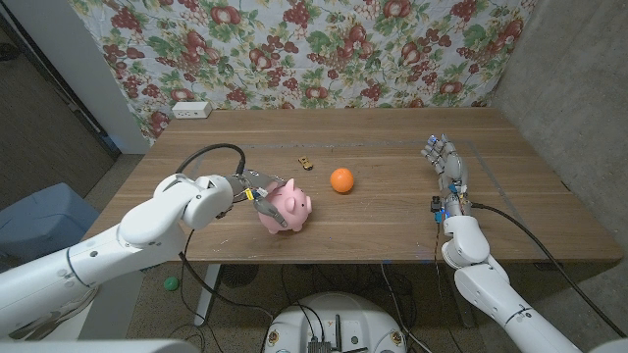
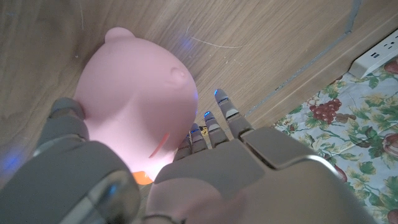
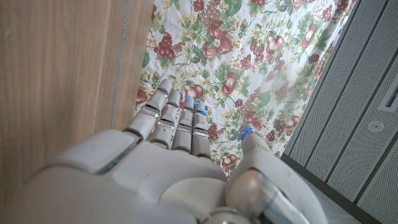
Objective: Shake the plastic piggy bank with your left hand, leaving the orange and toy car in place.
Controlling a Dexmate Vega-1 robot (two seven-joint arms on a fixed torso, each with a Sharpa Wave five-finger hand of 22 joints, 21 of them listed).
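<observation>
left hand (image 1: 257, 193) open around pink piggy bank (image 1: 288, 207), fingers (image 2: 217, 121) not clasping its side; right hand (image 1: 446, 167) empty, fingers straight

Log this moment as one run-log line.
left hand: open around piggy bank | right hand: open, idle | orange, toy car: untouched on table

The toy car (image 1: 307, 161) is small but visible. The left robot hand (image 1: 257, 194) hides part of the pig (image 1: 287, 208), and the pig's lower body is blurred in the left wrist view.
</observation>
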